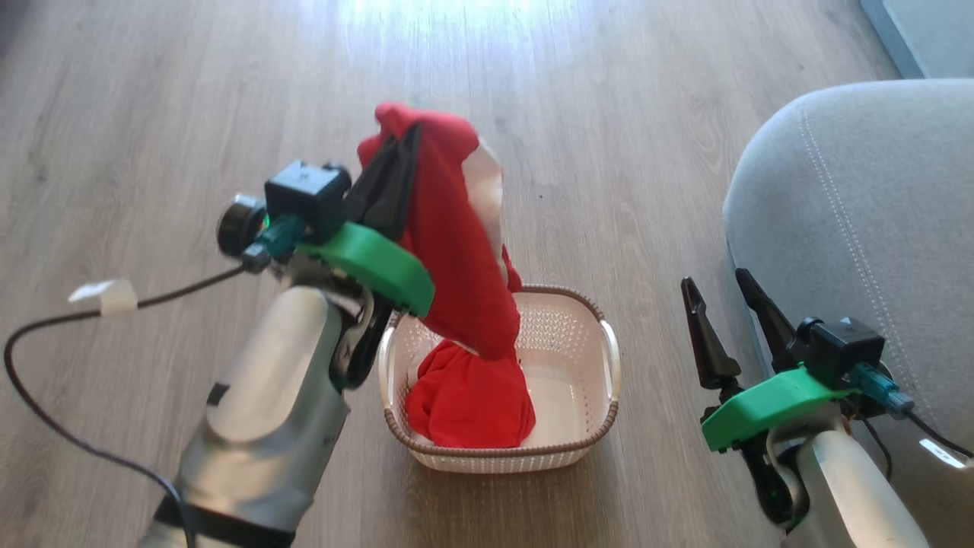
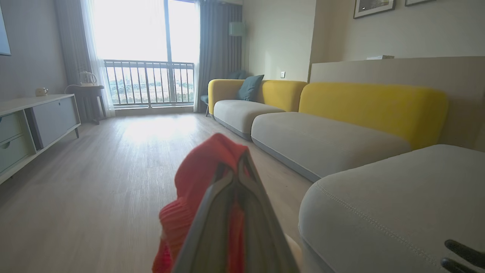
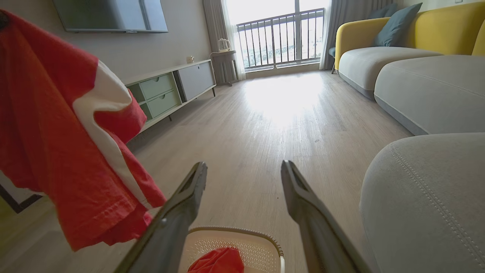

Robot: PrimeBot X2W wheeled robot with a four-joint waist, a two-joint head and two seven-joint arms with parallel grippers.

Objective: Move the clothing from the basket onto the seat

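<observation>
Holding the red garment pinched in my left gripper above the basket, probably to clear its rim; right gripper wide, empty.

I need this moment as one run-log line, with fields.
left end effector: shut on clothing, held above basket | clothing: lower end hanging into basket | right end effector: open, empty, beside seat

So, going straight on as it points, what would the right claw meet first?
Probably nothing near: the open right claw points along the pale wooden floor; the light grey fabric seat lies beside it.
</observation>
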